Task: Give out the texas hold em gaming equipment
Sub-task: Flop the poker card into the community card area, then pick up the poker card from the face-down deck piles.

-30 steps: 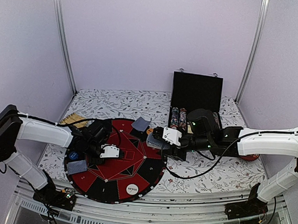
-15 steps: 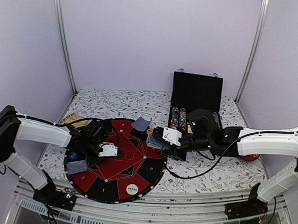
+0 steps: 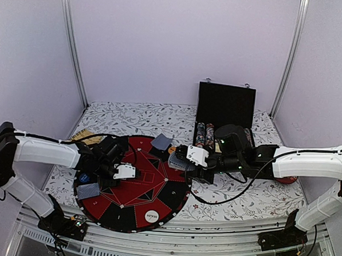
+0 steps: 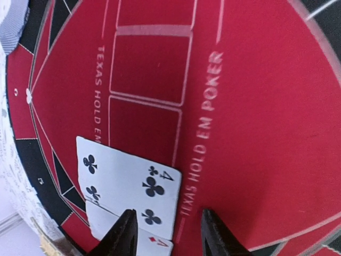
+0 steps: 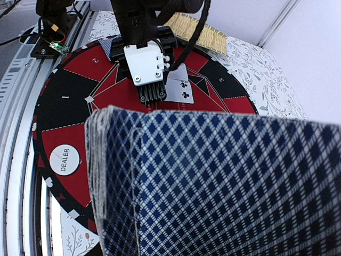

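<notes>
On the round red and black poker mat, my left gripper hovers open just above two face-up playing cards. In the left wrist view the four of clubs lies on the red felt, overlapping a card with a red diamond, and my left gripper has one finger over the cards and nothing between its fingers. My right gripper is shut on the deck of cards, whose blue patterned back hides its fingers. The white DEALER disc rests at the mat's near edge.
Face-down cards lie at the mat's left and far edge. A small blue disc sits by the left card. An open black chip case holding chip rows stands behind. A bamboo mat lies at far left.
My left gripper has opened from shut and let go of the four of clubs, which now lies on the felt. The right arm and deck have not moved.
</notes>
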